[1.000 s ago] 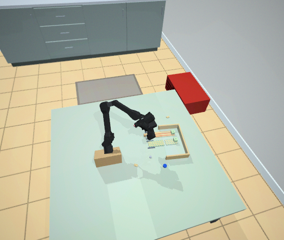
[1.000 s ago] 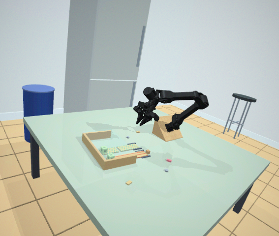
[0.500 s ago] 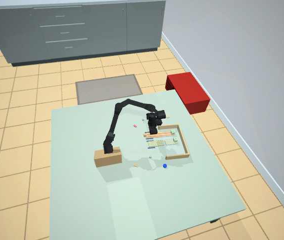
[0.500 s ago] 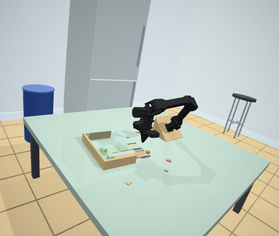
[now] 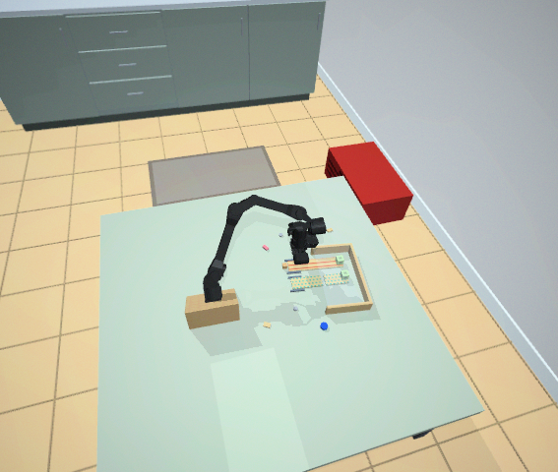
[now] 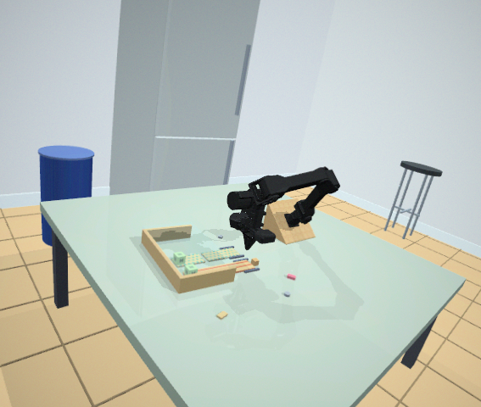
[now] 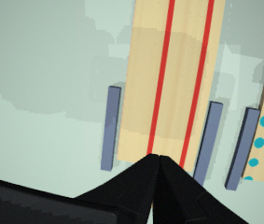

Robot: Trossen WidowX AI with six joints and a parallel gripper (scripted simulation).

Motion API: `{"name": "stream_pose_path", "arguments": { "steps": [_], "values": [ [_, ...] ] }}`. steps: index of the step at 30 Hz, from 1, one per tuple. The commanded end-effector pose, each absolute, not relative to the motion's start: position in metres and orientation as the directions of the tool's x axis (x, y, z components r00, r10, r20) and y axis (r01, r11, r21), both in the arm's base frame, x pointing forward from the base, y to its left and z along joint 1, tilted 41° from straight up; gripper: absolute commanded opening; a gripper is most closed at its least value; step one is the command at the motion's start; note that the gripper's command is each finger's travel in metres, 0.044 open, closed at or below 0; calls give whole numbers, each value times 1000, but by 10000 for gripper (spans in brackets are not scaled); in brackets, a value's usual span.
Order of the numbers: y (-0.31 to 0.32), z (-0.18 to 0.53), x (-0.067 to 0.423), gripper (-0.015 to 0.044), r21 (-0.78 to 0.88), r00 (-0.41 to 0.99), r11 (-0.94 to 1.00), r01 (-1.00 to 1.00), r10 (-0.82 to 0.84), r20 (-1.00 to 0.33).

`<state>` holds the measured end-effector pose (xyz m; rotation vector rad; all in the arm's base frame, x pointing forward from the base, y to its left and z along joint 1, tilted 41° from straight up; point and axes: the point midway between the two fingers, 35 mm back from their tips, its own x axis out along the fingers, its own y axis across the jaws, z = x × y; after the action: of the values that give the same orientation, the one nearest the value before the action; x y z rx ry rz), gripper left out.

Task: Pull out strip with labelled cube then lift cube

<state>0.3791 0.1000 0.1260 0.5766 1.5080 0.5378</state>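
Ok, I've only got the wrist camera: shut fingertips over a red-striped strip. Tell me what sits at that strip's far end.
Observer: A small green cube sits on the far end, inside a wooden frame.
Operator: Now check the dotted strip beside it.
Observer: The dotted strip is in two pieces with a gap between them. A second green cube sits on the far piece.
Operator: Describe the way out of the frame.
Observer: The frame has three walls and is open towards the arm's base. The striped strip already pokes out of that open side.
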Motion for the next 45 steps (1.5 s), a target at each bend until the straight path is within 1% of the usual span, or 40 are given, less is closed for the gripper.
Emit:
{"name": "stream_pose_path", "arguments": {
  "steps": [1,33,45],
  "values": [
    [105,118,378,0,649,-10,760,33,650,-760],
    [139,79,373,0,652,-10,758,33,652,-758],
    [140,78,373,0,652,-10,758,33,652,-758]
  ]
}}
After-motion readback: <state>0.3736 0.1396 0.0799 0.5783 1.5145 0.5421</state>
